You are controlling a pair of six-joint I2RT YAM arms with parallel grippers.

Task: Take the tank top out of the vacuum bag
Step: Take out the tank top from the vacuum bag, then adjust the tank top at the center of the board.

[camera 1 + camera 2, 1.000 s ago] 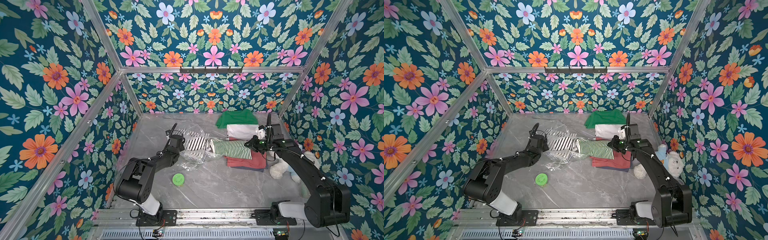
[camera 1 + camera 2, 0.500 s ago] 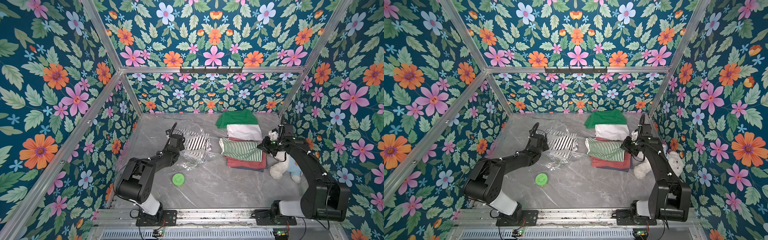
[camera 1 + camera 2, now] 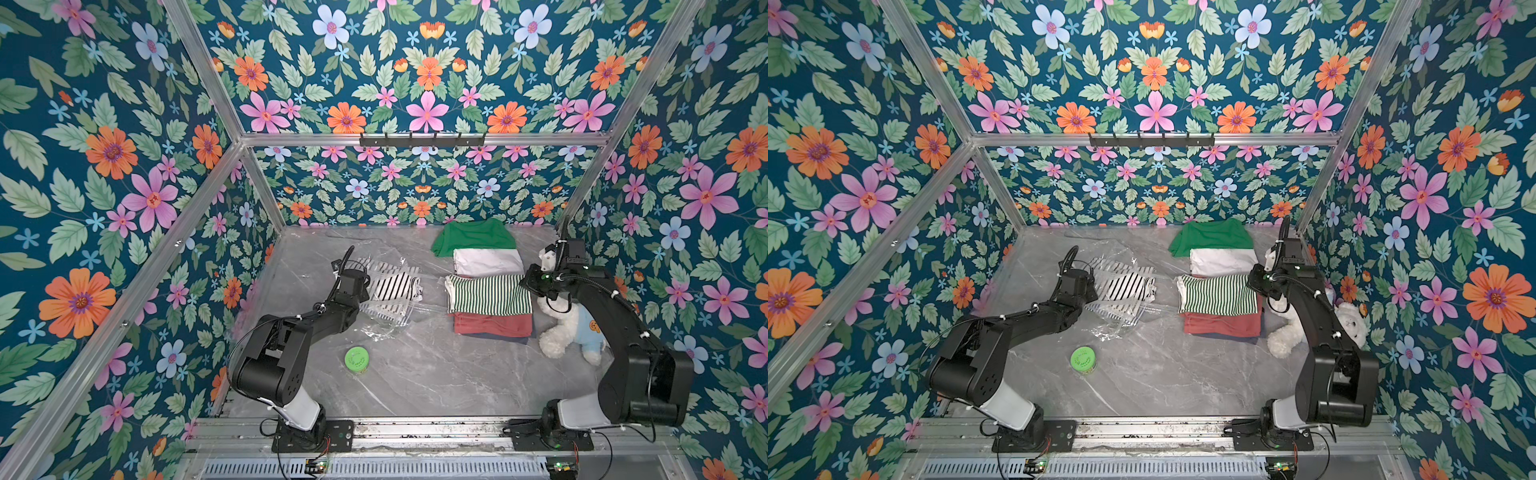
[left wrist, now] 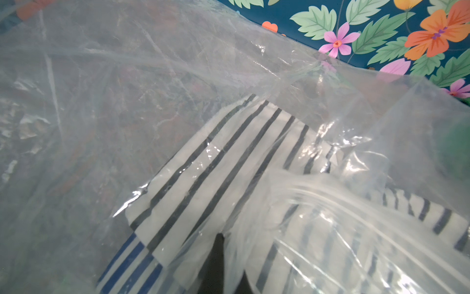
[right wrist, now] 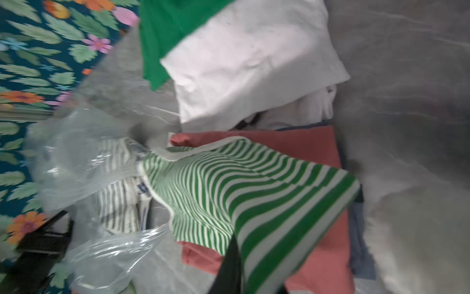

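The vacuum bag (image 3: 384,309) (image 3: 1121,316) lies crumpled left of centre, clear and glossy, with a black-and-white striped garment (image 3: 392,286) (image 4: 229,157) inside it. My left gripper (image 3: 365,286) (image 4: 221,254) is shut on a fold of the bag's plastic at its left side. The tank top (image 3: 488,294) (image 3: 1219,294) (image 5: 254,191), green-and-white striped, lies outside the bag, spread over a red folded garment (image 3: 492,324). My right gripper (image 3: 530,284) (image 5: 236,267) is at the tank top's right edge. The cloth drapes against one dark finger (image 5: 229,264) and hides the other.
A green shirt (image 3: 473,235) and a white folded garment (image 3: 486,261) lie behind the tank top. A white plush toy (image 3: 569,328) sits under my right arm by the right wall. A round green lid (image 3: 356,359) rests on the marble table (image 3: 436,374) near the front.
My right gripper has drawn the tank top rightward, clear of the bag, and now holds its right end up off the red garment. The left gripper has kept its hold on the bag.
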